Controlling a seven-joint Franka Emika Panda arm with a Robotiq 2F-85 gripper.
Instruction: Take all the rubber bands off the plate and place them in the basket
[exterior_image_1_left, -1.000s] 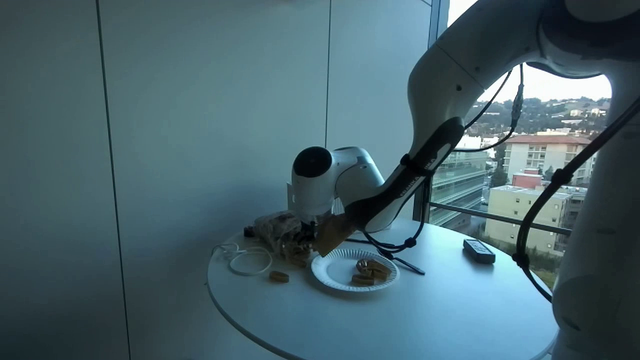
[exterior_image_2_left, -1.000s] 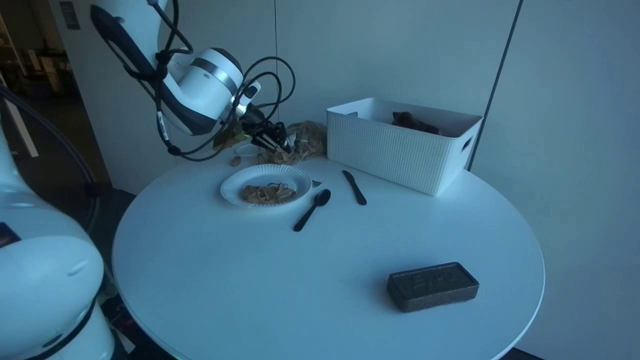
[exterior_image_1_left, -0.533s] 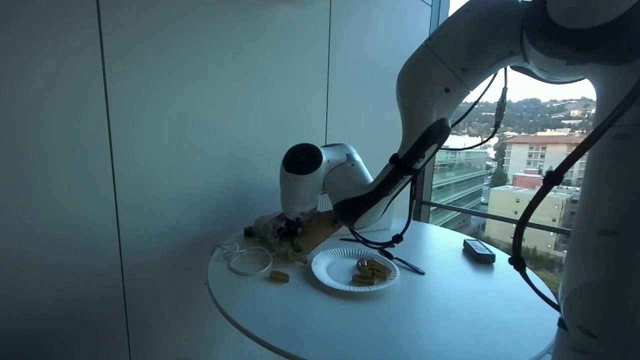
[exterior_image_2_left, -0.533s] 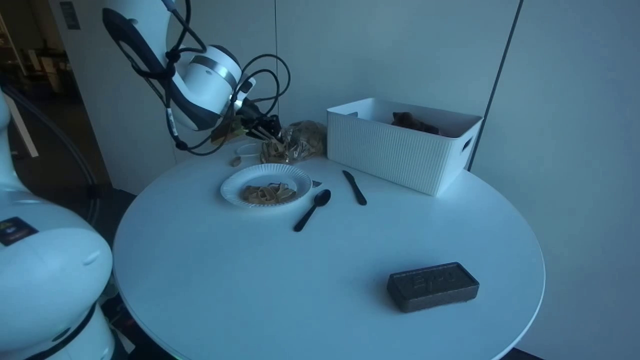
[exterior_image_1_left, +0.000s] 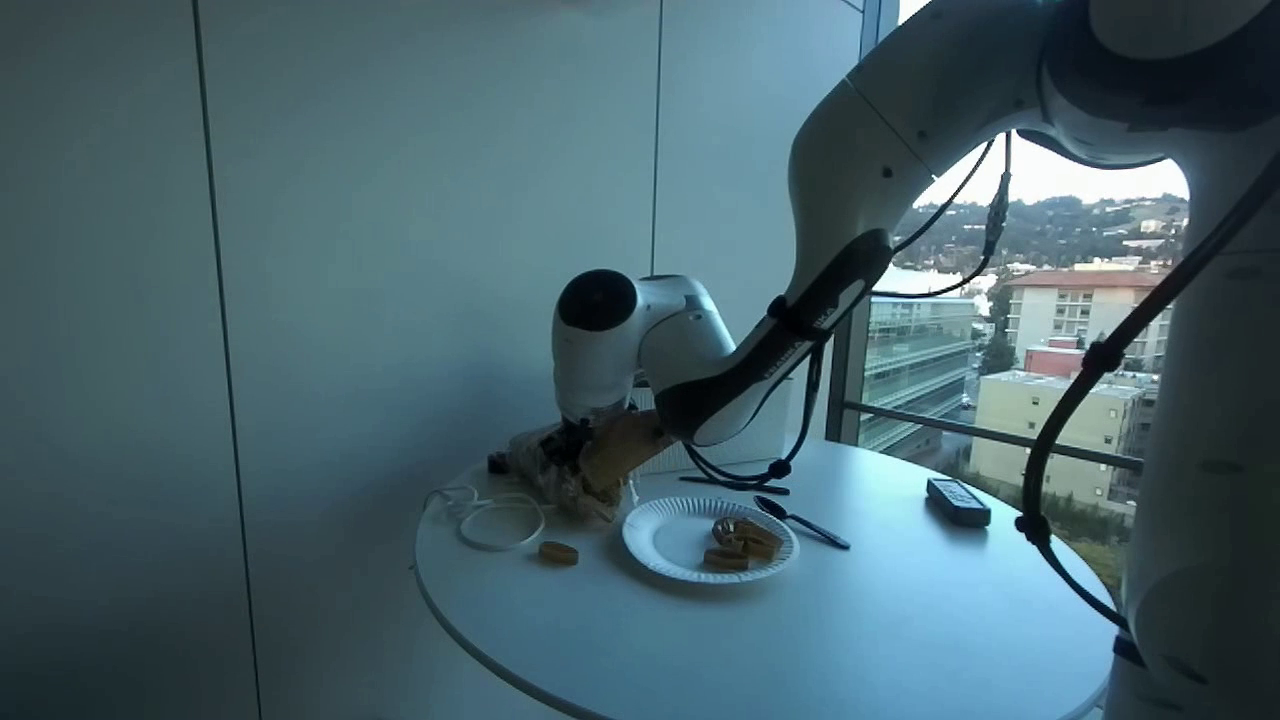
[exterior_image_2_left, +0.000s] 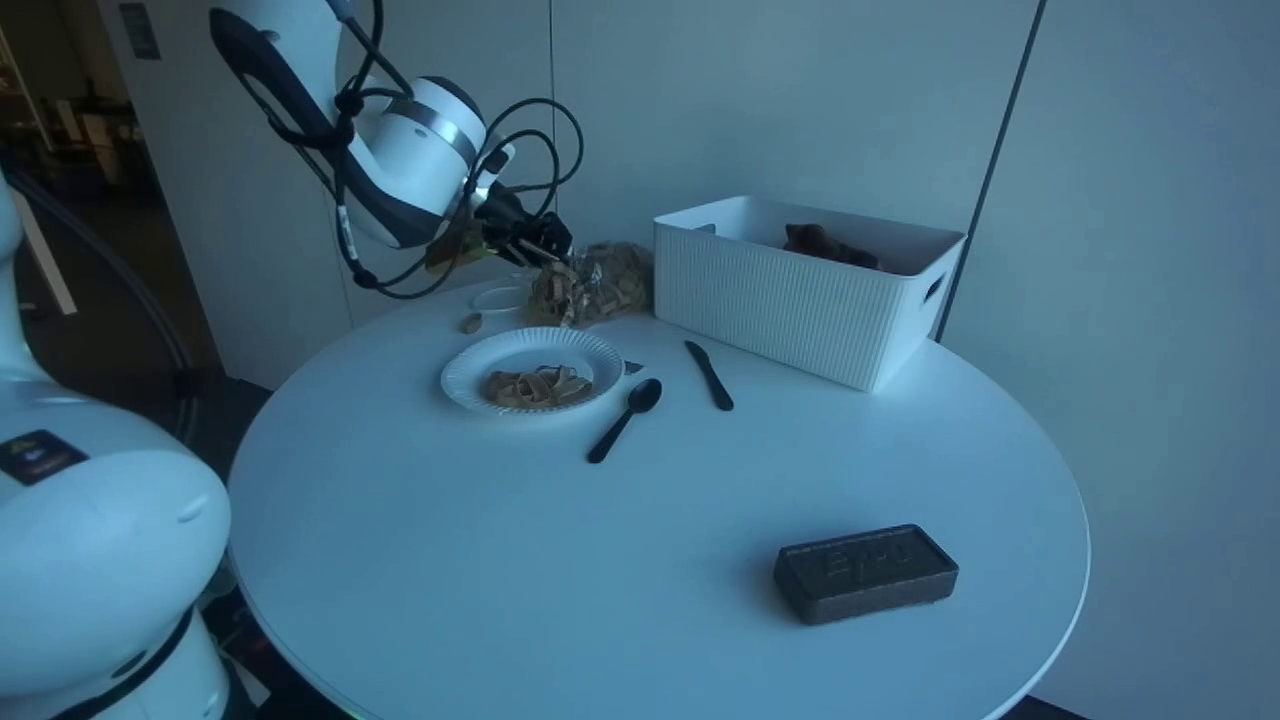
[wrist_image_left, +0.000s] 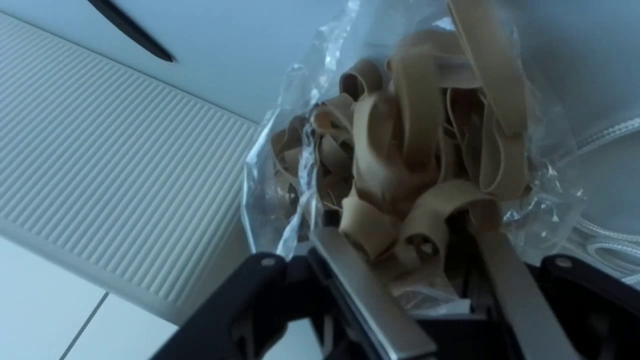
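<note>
Half amid bagged rubber bands (wrist_image_left: 420, 110), near paper plate (exterior_image_2_left: 530, 348), with gripper (wrist_image_left: 405, 233) straddling several; cannot tell whether clamped.

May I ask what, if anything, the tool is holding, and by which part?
It cannot be told: bagged rubber bands sit between the parted jaws of the tool, but whether they are clamped is unclear.

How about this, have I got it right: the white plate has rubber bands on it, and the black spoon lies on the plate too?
One thing is off: the black spoon lies on the table beside the white plate, not on it, as both exterior views show. The plate does have rubber bands on it.
</note>
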